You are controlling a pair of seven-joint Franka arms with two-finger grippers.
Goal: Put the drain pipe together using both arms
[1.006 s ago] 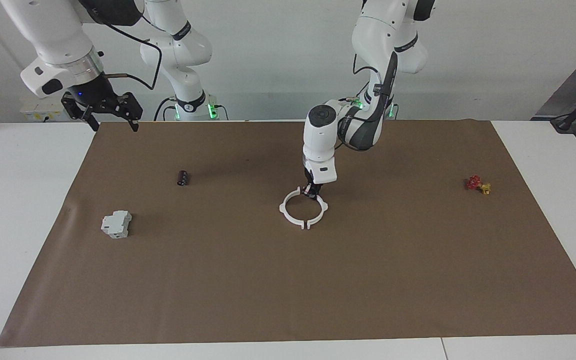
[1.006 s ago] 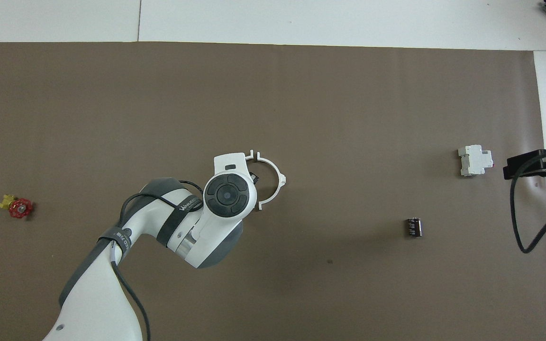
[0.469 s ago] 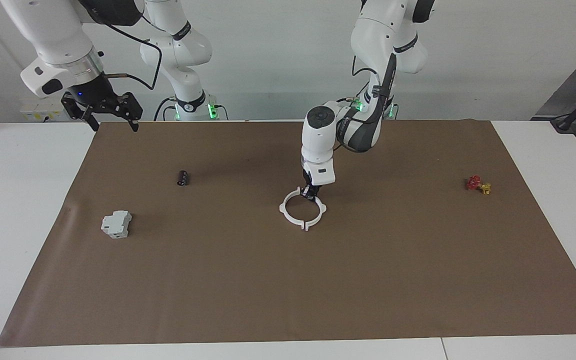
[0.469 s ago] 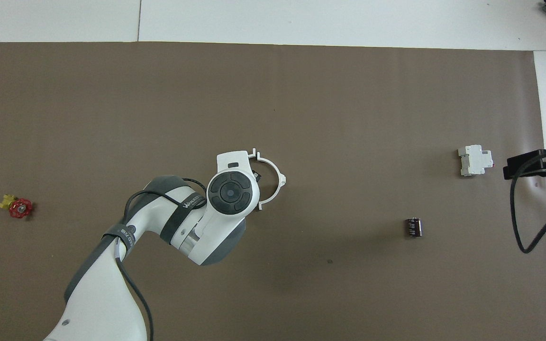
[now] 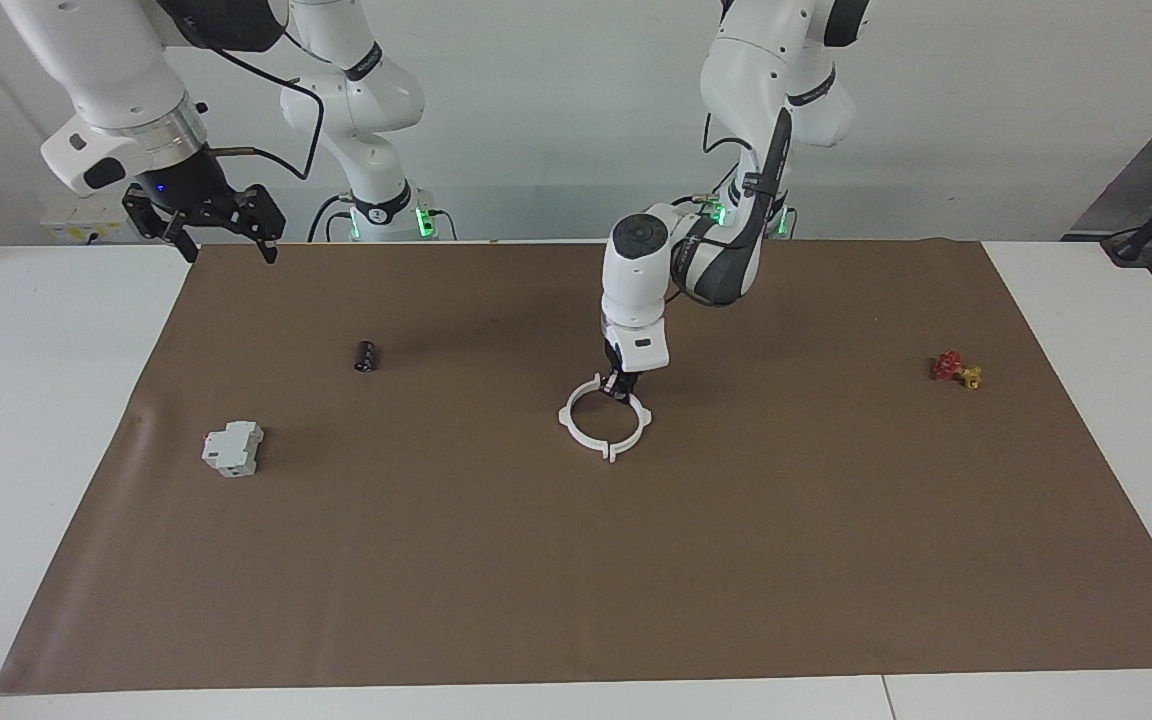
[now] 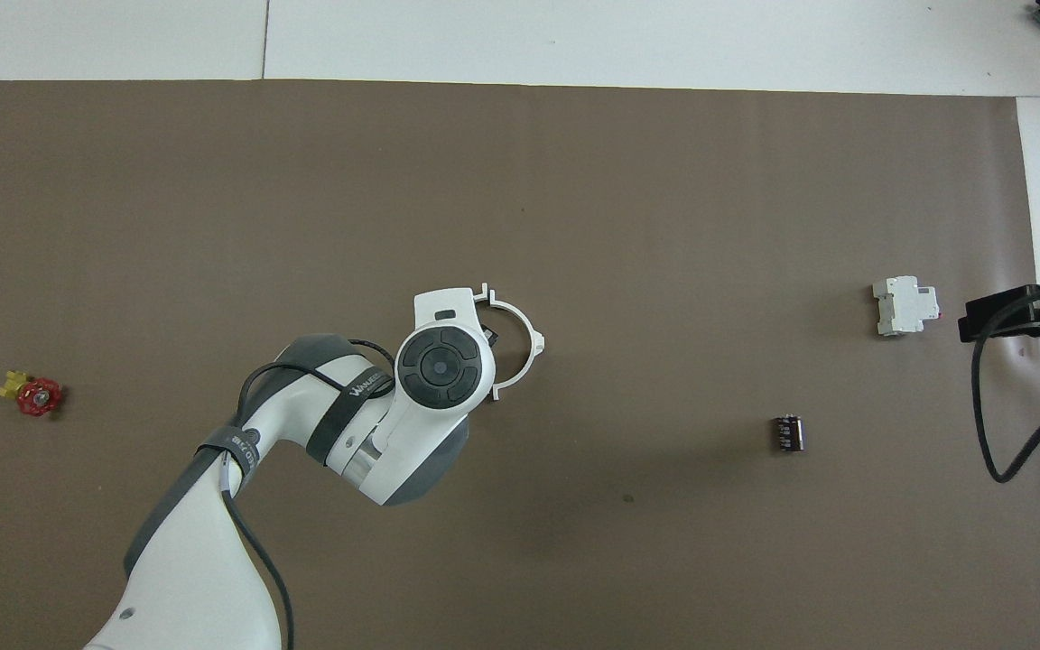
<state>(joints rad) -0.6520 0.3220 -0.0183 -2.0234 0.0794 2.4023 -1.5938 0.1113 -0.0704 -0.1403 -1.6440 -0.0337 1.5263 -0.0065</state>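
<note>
Facing view: left gripper (image 5: 622, 388) pinched on drain pipe (image 5: 604, 419) at ring's 1 o'clock rim, mid-mat. Right gripper (image 5: 204, 222) spread wide, empty, waiting above mat's (image 5: 576, 560) corner.

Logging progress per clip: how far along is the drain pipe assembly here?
Nearly done: the two halves of the drain pipe lie as one ring on the brown mat. The left pincer is shut on the ring's robot-side edge. The right pincer waits open, raised. Left: letting go.
</note>
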